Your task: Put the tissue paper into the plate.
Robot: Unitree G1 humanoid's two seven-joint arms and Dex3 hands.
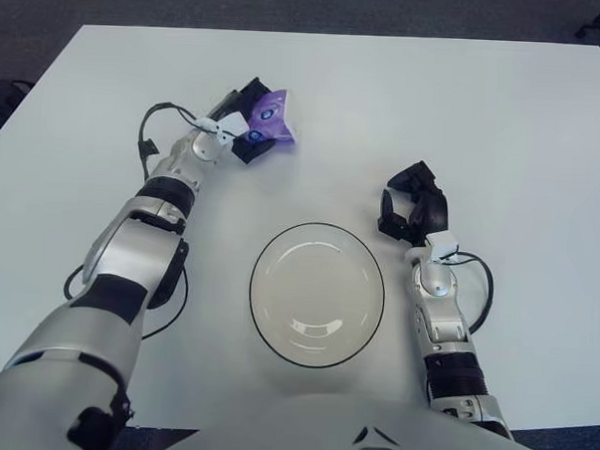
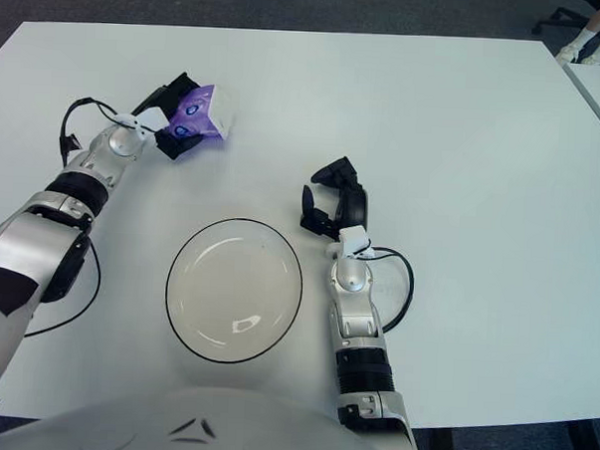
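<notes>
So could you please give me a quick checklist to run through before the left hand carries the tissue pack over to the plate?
1. Left hand closed on the purple plastic tissue pack: ok.
2. Pack lifted off the white table: cannot tell; it is tilted up in the hand.
3. Round cream-white plate holds nothing: ok.
4. Table between pack and plate free of objects: ok.
5. Right hand beside the plate on its right, off the rim: ok.
6. Black cable at the left wrist hanging loose: ok.
</notes>
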